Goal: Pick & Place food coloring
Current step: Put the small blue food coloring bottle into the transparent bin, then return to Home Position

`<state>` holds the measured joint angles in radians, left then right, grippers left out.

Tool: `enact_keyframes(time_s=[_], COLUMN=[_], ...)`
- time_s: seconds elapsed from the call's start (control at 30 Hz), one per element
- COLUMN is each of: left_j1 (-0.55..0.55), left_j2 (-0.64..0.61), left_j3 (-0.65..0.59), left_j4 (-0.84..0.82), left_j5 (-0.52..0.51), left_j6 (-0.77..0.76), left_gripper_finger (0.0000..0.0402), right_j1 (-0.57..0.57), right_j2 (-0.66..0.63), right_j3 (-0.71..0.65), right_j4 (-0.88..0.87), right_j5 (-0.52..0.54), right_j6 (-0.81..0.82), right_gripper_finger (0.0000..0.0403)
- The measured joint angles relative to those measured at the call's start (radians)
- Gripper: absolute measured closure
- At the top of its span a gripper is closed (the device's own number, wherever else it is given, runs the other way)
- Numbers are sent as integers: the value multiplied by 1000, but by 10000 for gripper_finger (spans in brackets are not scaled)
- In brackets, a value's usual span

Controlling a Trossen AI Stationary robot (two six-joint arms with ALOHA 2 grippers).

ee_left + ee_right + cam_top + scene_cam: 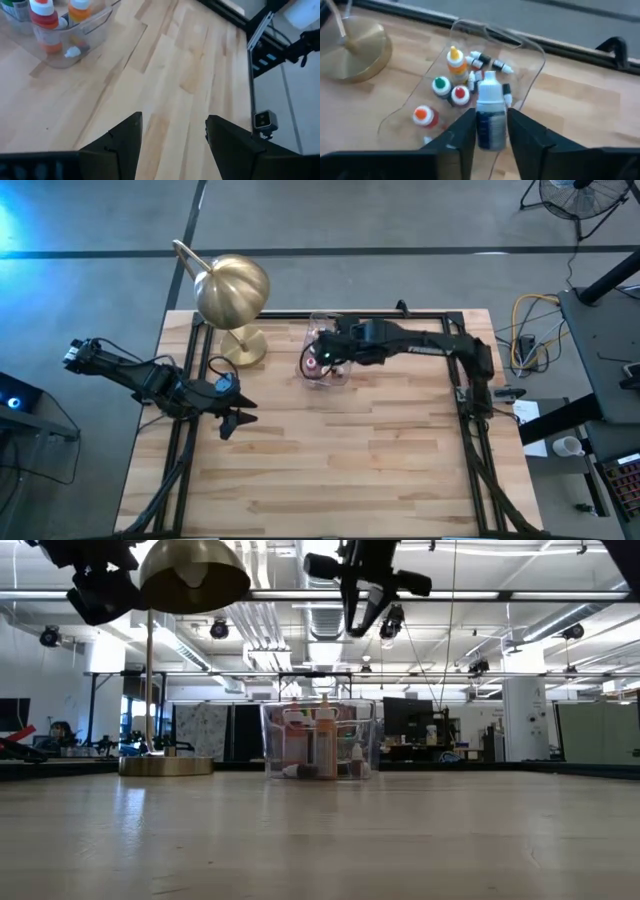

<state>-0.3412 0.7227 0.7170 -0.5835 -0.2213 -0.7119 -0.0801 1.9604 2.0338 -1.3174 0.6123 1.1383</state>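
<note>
The food coloring bottles (455,85) stand and lie inside a clear plastic tub (530,55) at the table's far middle, also seen in the low view as bottles (318,745). They have orange, green, red and white caps. My right gripper (491,115) hangs over the tub (325,370), shut on one dark bottle with a white cap. My left gripper (172,135) is open over bare wood near the table's left side (235,418), apart from the tub (95,30). My right gripper pinches a food coloring bottle by its dark body (490,127) between the two fingers (465,132), just behind the white cap (490,90). The bottle lies along the fingers, and its cap end sticks out past the fingertips. It is lifted clear above the tub.
A brass-coloured dome lamp (232,288) stands left of the tub, its round base (243,345) on the table's far left part. A black frame (470,395) runs along the table's sides. Bare wood (350,460) spreads across the near half.
</note>
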Motion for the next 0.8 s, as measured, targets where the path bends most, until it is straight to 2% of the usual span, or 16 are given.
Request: enact_keyframes(time_s=[0.07,0.17,0.27,0.4,0.47,0.63,0.73,0.8], left_j1=[0,-1,-1,-1,-1,-1,-1,-1], left_j2=[-1,-2,-2,-2,-2,-3,-4,-9], left_j3=[1,9,21,43,49,50,51,51], left_j4=[12,15,16,17,20,53,53,52], left_j5=[0,9,20,20,19,18,10,-4], left_j6=[-18,-81,-109,-111,-112,-108,-108,-104], left_gripper_finger=[210,210,210,210,211,211,211,211], right_j1=[-19,-29,-20,20,46,144,200,235], right_j2=[-22,-53,-91,-167,-208,-251,-254,-260], right_j3=[1,2,3,11,12,-1,-5,7], right_j4=[-3,-3,-6,-8,-9,-15,-24,-29], right_j5=[-24,0,68,209,246,252,240,198], right_j6=[-13,-14,-20,-43,-91,-220,-337,-315], right_gripper_finger=[269,230,195,163,152,139,135,136])
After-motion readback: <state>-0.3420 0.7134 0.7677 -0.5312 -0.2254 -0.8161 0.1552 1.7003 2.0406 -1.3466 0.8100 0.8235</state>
